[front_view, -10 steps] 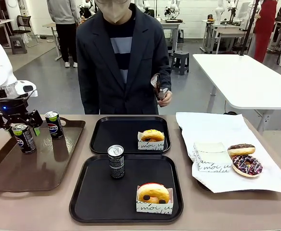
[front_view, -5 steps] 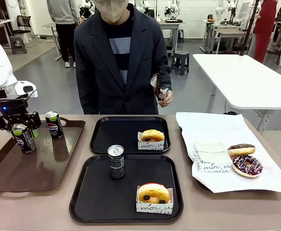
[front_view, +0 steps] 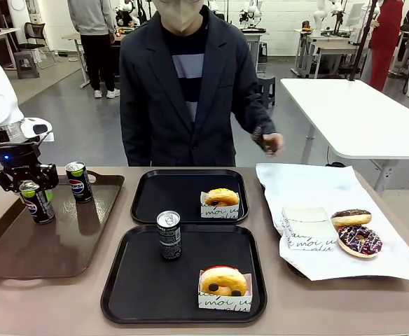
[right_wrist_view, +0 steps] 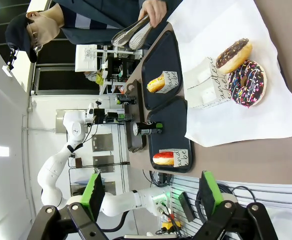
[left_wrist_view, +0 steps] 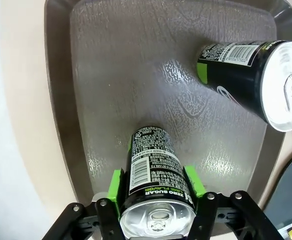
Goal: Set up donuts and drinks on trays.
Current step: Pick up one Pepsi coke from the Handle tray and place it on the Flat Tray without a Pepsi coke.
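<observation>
Drinks run at the bench: left pincer (left_wrist_view: 155, 184) clamps an upright green-marked can (front_view: 38, 203), long axis vertical, on the brown tray (front_view: 22, 259) at the robot's left. To that can's right, beyond a second can (front_view: 78, 182) just beside it, lies the far black tray (front_view: 169, 203), holding a donut (front_view: 222, 197) but no drink; the left arm is the nearer. Meanwhile the right pincer (right_wrist_view: 152, 192) hangs spread, empty. Tally: three cans, the third can (front_view: 169, 236) on the near black tray (front_view: 141, 280) with another donut (front_view: 222, 280); four donuts, a chocolate donut (front_view: 350, 217) and a sprinkled donut (front_view: 360, 240) on white paper (front_view: 309, 182); two black trays
</observation>
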